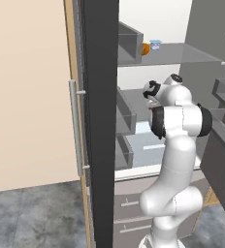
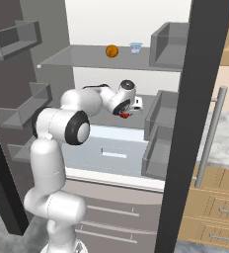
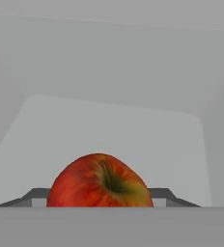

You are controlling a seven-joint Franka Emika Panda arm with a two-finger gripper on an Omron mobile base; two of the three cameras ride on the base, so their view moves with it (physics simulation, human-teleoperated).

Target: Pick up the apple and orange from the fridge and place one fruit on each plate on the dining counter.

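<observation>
A red apple (image 3: 99, 181) with a yellow-green patch by its stem lies on the middle shelf of the open fridge (image 2: 87, 57). My gripper (image 3: 99, 198) reaches in over that shelf, and its two dark fingertips (image 3: 36, 198) press against the apple's left and right sides. From the right base view the apple (image 2: 125, 115) peeks out red under the gripper (image 2: 129, 111). One shelf higher sits the orange (image 2: 112, 51), also visible as the orange (image 1: 145, 49) in the left base view. The plates and the dining counter are out of view.
A small pale-blue cup (image 2: 135, 47) stands right of the orange. Grey door bins (image 2: 161, 143) flank the arm on the right, and more bins (image 2: 18, 116) on the left. A white drawer (image 2: 111, 153) lies below the hand. The black door edge (image 1: 100, 121) carries a silver handle (image 1: 74, 126).
</observation>
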